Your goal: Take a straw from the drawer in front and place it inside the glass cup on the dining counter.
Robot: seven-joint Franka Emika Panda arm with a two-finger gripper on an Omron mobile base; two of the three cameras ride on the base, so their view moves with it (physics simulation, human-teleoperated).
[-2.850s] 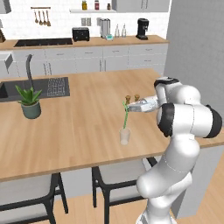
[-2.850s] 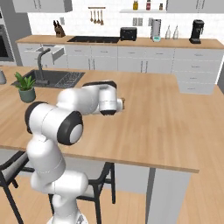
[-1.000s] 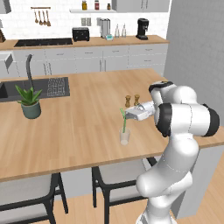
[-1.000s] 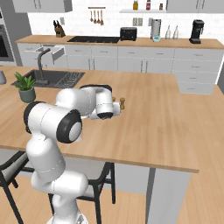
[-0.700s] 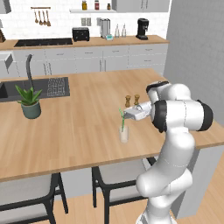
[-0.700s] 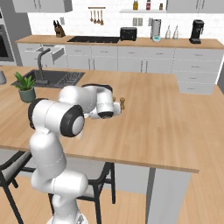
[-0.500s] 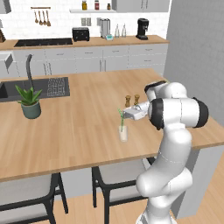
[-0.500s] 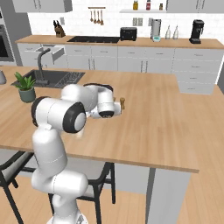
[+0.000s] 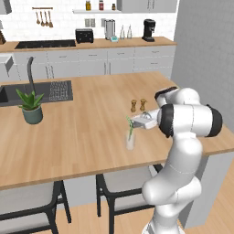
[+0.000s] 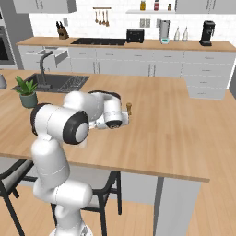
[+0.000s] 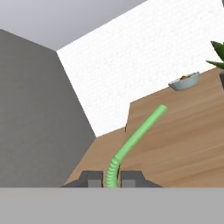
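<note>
From the hand view, my fingers (image 11: 111, 178) are clenched on the straw (image 11: 133, 142); the ribbed bend sits right between the two dark tips and the smooth green shaft runs away from the hand, up and to the right in that view. Beyond it I see the light-wood table (image 11: 183, 148), a small bowl (image 11: 184, 81) at its far edge, and a white brick wall behind.

Left base view: the arm is folded over the near edge of the table (image 9: 82, 132), hand pointing left. The straw (image 9: 130, 128) hangs from the fingers (image 9: 133, 120) and its lower end is down inside the glass cup (image 9: 130, 140). The cup stands upright on the table, near the front edge, directly below the fingers. I cannot tell whether the straw touches the cup's bottom or wall. Just behind the hand stand two small brown shakers (image 9: 138, 105), side by side, apart from the cup.

Right base view: the arm's white links cover the cup and straw; one shaker (image 10: 129, 108) shows just past the wrist.

Further left on the table, a potted plant (image 9: 31, 105) stands beside the dark inset sink (image 9: 43, 90) with its black faucet (image 9: 31, 74). Two dark stools (image 9: 122, 183) sit beneath the table's near edge.
</note>
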